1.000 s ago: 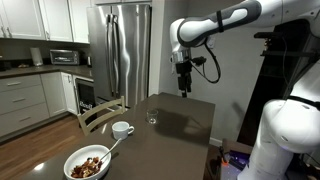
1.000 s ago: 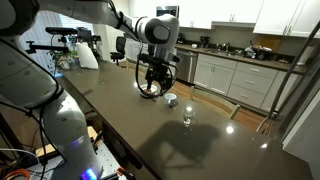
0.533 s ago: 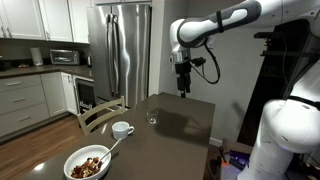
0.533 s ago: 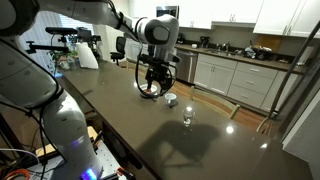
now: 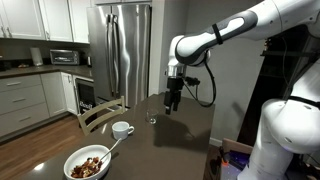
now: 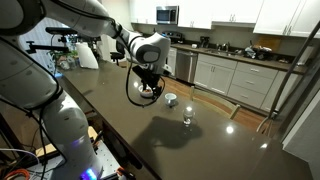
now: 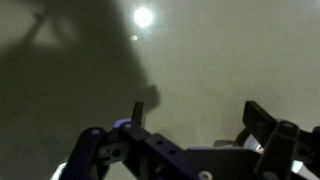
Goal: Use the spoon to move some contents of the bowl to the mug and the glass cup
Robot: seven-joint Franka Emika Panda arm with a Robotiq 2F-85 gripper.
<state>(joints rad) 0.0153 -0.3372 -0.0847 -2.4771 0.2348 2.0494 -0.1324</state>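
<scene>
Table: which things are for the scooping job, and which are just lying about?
For the job: bowl, contents, spoon, mug, glass cup.
Just standing around: chair, fridge, microwave.

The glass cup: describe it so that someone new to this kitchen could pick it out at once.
Start at the long dark table near the steel fridge. Three vessels stand in a rough row on it: a wide white bowl of brown pieces, a small white mug, then the glass cup, farthest from the bowl. It alone is clear, see-through and has no handle.
</scene>
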